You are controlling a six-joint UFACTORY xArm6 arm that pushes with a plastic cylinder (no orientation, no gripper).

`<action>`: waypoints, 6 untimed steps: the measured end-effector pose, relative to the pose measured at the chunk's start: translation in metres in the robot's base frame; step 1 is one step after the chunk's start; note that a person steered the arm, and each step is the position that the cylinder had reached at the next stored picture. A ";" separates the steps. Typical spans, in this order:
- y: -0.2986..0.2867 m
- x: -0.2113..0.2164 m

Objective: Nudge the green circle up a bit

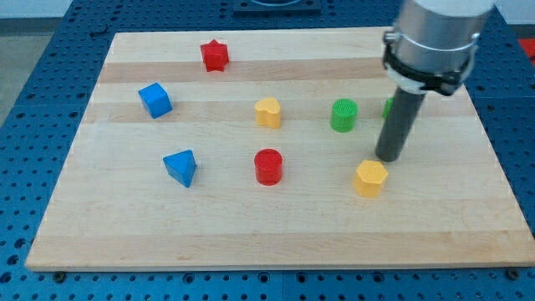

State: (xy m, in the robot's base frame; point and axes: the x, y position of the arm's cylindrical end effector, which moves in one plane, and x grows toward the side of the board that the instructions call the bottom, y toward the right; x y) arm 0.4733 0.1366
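The green circle (pixel 343 114) stands on the wooden board (pixel 276 226), right of centre. My tip (pixel 388 158) rests on the board to the lower right of the green circle, apart from it, and just above the yellow hexagon (pixel 370 177). A second green block (pixel 389 107) shows only as a sliver behind the rod, to the right of the green circle.
A yellow heart-like block (pixel 267 112) sits left of the green circle. A red cylinder (pixel 268 166) is below it. A blue cube (pixel 155 100) and a blue triangle (pixel 180 167) are at the left. A red star (pixel 215 56) is near the top.
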 end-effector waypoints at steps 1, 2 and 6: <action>-0.034 -0.004; -0.037 -0.005; -0.036 -0.037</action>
